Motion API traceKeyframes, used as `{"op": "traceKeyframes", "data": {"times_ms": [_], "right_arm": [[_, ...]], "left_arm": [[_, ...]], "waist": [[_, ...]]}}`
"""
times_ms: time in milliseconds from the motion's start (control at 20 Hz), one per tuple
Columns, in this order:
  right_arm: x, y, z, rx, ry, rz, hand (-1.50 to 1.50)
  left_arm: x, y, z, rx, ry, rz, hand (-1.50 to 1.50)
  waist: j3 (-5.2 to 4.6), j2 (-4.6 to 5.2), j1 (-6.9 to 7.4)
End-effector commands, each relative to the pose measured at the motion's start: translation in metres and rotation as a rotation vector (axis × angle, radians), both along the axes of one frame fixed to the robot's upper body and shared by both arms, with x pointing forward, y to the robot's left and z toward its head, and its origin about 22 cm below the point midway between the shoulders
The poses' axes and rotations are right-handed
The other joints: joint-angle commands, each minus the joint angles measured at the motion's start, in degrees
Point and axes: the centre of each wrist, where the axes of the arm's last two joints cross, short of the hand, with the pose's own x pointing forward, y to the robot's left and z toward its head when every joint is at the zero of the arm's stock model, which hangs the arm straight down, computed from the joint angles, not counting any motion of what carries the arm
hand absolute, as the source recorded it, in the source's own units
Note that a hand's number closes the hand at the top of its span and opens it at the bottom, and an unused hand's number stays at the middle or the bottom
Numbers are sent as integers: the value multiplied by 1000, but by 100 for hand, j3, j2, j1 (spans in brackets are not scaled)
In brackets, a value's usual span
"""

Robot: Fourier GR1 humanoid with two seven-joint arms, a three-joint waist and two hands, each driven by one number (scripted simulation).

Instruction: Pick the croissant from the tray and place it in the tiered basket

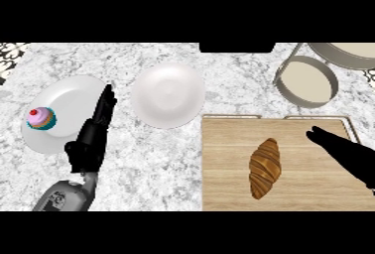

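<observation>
A brown croissant (265,168) lies lengthwise on the wooden tray (227,168) at the lower right. My right hand (344,155) comes in from the right edge over the tray, its fingers straight and pointing up-left, a short way right of the croissant and apart from it. The tiered basket (307,82) stands at the far right, with a lower round tier and an upper tier (351,54) partly cut off by the view's edge. My left hand (93,134) rests open at the left, fingers pointing away over a plate's edge.
A white plate (66,106) at the left carries a cupcake (41,119) with pink frosting. A second, bare white plate (168,95) sits in the middle of the marble counter. A dark object (236,47) shows at the far edge.
</observation>
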Motion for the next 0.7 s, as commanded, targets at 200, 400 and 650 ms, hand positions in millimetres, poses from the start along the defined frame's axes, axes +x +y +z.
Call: {"op": "traceKeyframes", "data": {"times_ms": [200,400,650], "right_arm": [[-6,12,-9,-156,-29,-21,-150],[7,11,-15,-190,-17,36,-150],[-3,23,-30,-255,-97,90,-150]], "left_arm": [[-10,5,-2,-3,13,-20,0],[2,-4,9,-9,-2,-11,0],[5,-9,-1,-7,9,-6,0]], "waist": [[1,2,10],[4,7,7],[4,7,-3]]}}
